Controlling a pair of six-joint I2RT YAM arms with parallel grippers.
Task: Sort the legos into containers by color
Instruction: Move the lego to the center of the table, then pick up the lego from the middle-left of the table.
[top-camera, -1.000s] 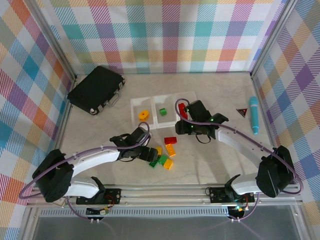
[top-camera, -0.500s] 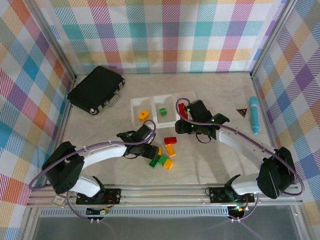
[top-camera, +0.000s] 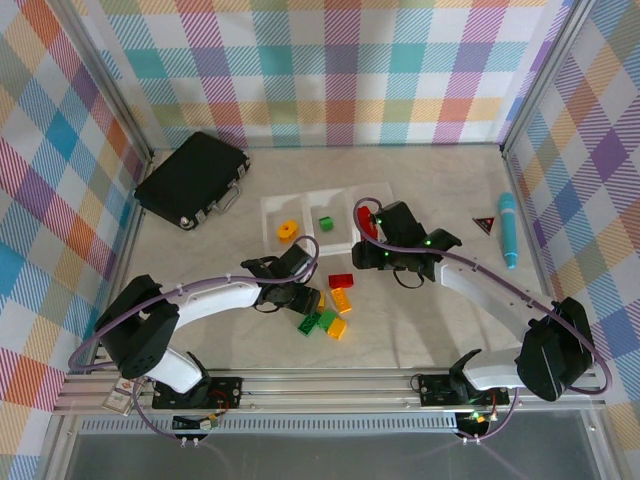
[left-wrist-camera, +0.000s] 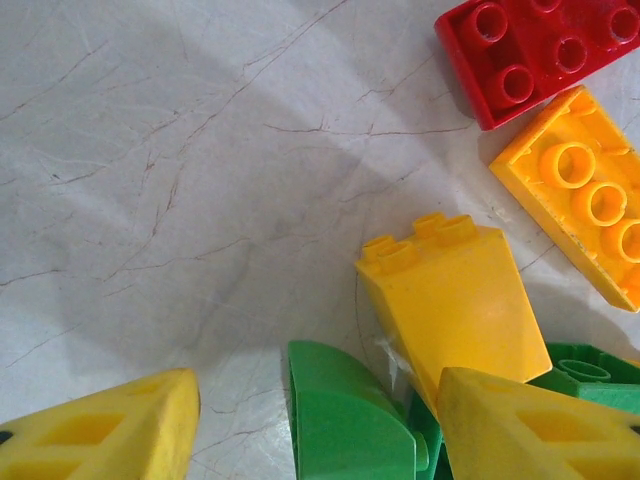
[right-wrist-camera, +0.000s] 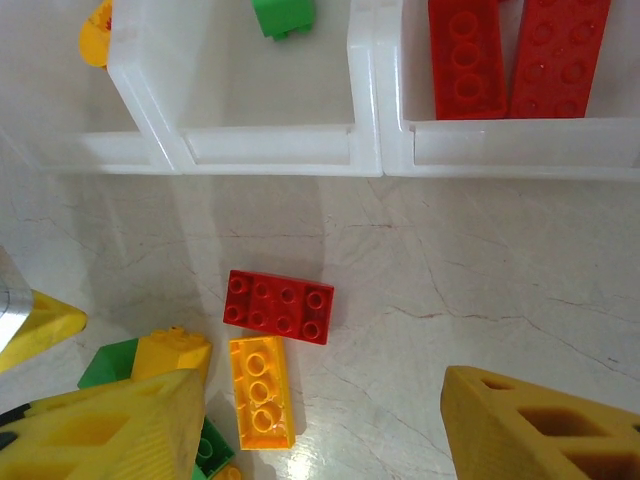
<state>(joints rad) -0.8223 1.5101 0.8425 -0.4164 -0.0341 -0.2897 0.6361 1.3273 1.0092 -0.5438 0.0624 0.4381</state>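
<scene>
Mid-bench, the left gripper (left-wrist-camera: 318, 400) is straddling the yellow brick (left-wrist-camera: 450, 300) and green brick (left-wrist-camera: 345, 420), jaws released (bare bench showing beside the green one). The right gripper (right-wrist-camera: 322, 400) is hovering unclenched. The red brick (right-wrist-camera: 279, 306) is lying along the containers' (right-wrist-camera: 268, 143) near wall, and the orange brick (right-wrist-camera: 262, 391) is pointing at them.

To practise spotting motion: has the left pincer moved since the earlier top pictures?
Yes. The left pincer has shifted rightward, closer to the loose red brick.
</scene>
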